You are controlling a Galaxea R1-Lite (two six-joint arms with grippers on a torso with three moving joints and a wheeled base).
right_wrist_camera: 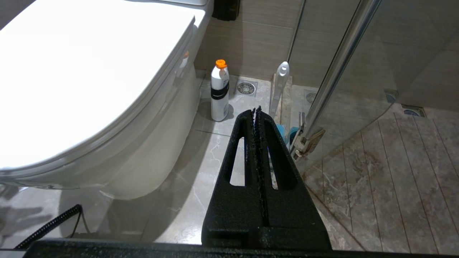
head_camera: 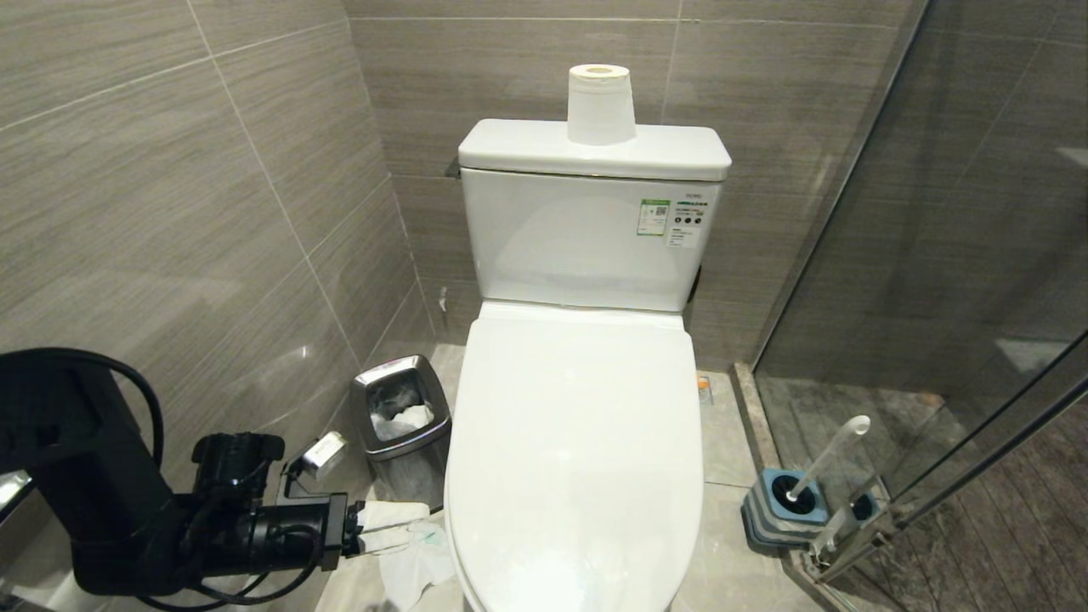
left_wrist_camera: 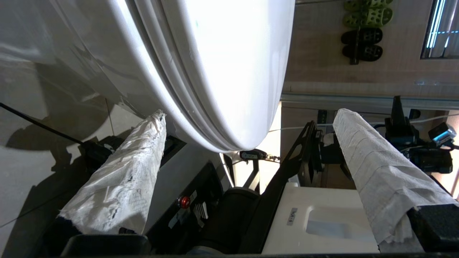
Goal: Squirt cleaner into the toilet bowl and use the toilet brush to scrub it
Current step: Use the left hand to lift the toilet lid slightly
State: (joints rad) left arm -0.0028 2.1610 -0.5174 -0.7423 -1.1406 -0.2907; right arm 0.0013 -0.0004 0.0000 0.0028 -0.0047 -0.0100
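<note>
At the lower left of the head view, the left gripper [head_camera: 399, 527] reaches in level toward the left side of the toilet bowl [head_camera: 578, 459], close beside the front of its rim; its paper-wrapped fingers [left_wrist_camera: 122, 179] stand wide apart with nothing between them, and in the left wrist view the edge of the closed lid sits in the gap ahead of them. The lid and seat are down, covering the basin. A white paper roll [head_camera: 600, 104] stands on the tank lid, and a small steel bin [head_camera: 399, 408] sits on the floor to the left of the bowl, near the tiled wall. The toilet brush [head_camera: 829, 455] leans in its blue-and-grey holder [head_camera: 786, 506] on the floor to the right of the bowl, just beside the glass shower door. The cleaner [right_wrist_camera: 219, 91] stands upright on the floor, next to the bowl's right side and near the brush. The right gripper [right_wrist_camera: 256, 111] hangs low on the bowl's right side, its black fingers pressed together and holding nothing.
</note>
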